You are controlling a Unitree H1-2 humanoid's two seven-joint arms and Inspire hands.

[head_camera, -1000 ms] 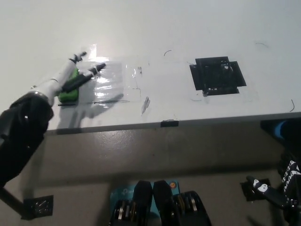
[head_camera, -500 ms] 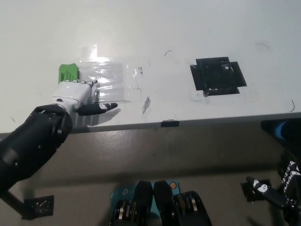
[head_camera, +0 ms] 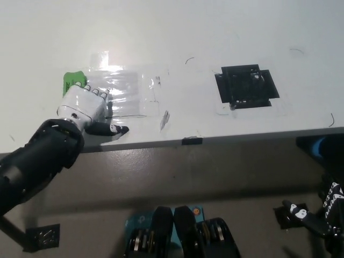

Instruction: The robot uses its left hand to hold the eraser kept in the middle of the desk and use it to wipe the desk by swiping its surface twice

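One risk I see: my left hand (head_camera: 83,105), fingers curled over the green eraser (head_camera: 71,80) beside the clear tape patch (head_camera: 131,94), could snag the tape's edge.

Green eraser (head_camera: 69,80), white left hand (head_camera: 83,106), black tape square (head_camera: 246,86) on white desk (head_camera: 215,32).

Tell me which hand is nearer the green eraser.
Left. The white left hand lies over the green eraser, covering its near part. The right hand rests far off, below the desk edge, lower right.
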